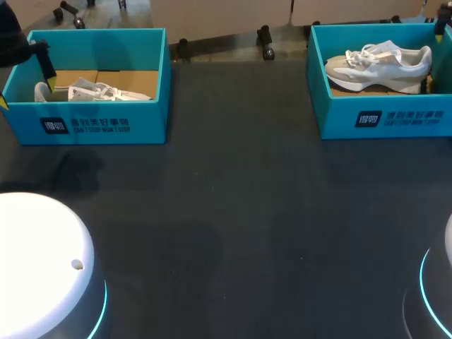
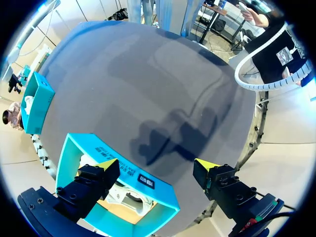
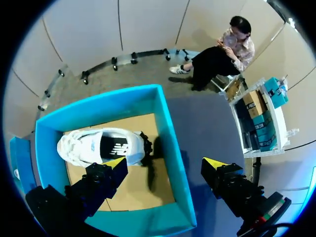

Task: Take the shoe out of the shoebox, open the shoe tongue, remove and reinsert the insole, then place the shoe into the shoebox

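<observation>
Wrist views: left tool point(image 2: 157, 164) spread over left box point(image 2: 66, 158) (teal); right tool point(image 3: 165, 163) spread over right box point(image 3: 170, 138) holding shoe point(image 3: 94, 145).

head view's pretty dim, dark tabletop point(image 1: 240, 212) eating the light with just faint soft shadows in front of the left shoebox point(image 1: 106, 127), left arm's white base point(image 1: 35, 261) glaring at the near left corner, wrist views brighter, overhead light dropping darker shadows mid-tabletop and on the floor of the right shoebox point(image 3: 175, 158)
</observation>
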Controlling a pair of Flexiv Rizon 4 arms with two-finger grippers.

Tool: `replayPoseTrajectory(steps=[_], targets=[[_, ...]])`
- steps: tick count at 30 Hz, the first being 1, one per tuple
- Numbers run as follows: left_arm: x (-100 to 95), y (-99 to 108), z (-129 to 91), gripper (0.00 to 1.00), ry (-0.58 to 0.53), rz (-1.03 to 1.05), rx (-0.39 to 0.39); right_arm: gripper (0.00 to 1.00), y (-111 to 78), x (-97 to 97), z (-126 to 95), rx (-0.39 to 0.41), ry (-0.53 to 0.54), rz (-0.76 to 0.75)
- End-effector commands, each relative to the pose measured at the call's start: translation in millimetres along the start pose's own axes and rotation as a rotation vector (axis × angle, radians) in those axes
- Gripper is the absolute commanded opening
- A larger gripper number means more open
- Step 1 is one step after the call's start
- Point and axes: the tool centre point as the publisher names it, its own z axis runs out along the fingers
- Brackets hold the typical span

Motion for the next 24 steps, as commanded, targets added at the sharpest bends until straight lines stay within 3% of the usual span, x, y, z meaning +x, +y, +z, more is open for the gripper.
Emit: replayPoseTrajectory(steps=[1,13,15,20,24], targets=[[0.0,0,0,1.00,0.003,0.000,-0.001,1.00,8.9,3.6,2,0.099,-0.009,-0.002],[0.0,0,0,1.00,0.003,0.000,-0.001,1.00,8.9,3.6,2,0.099,-0.009,-0.002],[0.0,0,0,1.00,0.003,0.000,-0.001,1.00,9.4,6.9,5,0.145,-0.044,0.086],[0.0,0,0,1.00,0.003,0.000,-0.001,1.00,17.0,22.4,11,0.130,-0.021,0.189],[0.0,0,0,1.00,0.003,0.000,-0.001,1.00,21.3,31.6,17,0.109,0.006,0.186]])
